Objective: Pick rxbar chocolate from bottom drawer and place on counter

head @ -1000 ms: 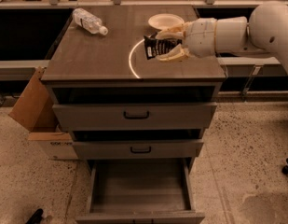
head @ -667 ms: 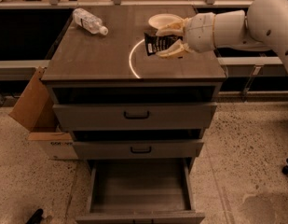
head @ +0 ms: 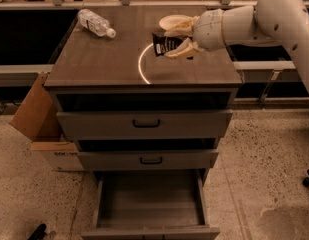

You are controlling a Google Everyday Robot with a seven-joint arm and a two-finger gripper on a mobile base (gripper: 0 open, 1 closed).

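Note:
The rxbar chocolate (head: pixel 163 44) is a black wrapper with white lettering, held between the pale fingers (head: pixel 180 50) of my gripper (head: pixel 177 39) over the right rear part of the counter (head: pixel 104 59). The gripper is shut on it, and the white arm reaches in from the right. The bar is clear of the counter top. The bright light arc curves just left of and below the bar. The bottom drawer (head: pixel 150 200) stands pulled out at the foot of the cabinet, its plain grey floor bare.
A clear plastic bottle (head: pixel 95 23) lies at the counter's back left corner. A pale round dish (head: pixel 173 21) sits behind the gripper. Two upper drawers with black handles (head: pixel 146 123) are partly open. A cardboard box (head: pixel 40 121) leans against the cabinet's left side.
The arm has drawn slightly back toward the rear of the counter, carrying the rxbar chocolate with it. The grip on the bar is unchanged.

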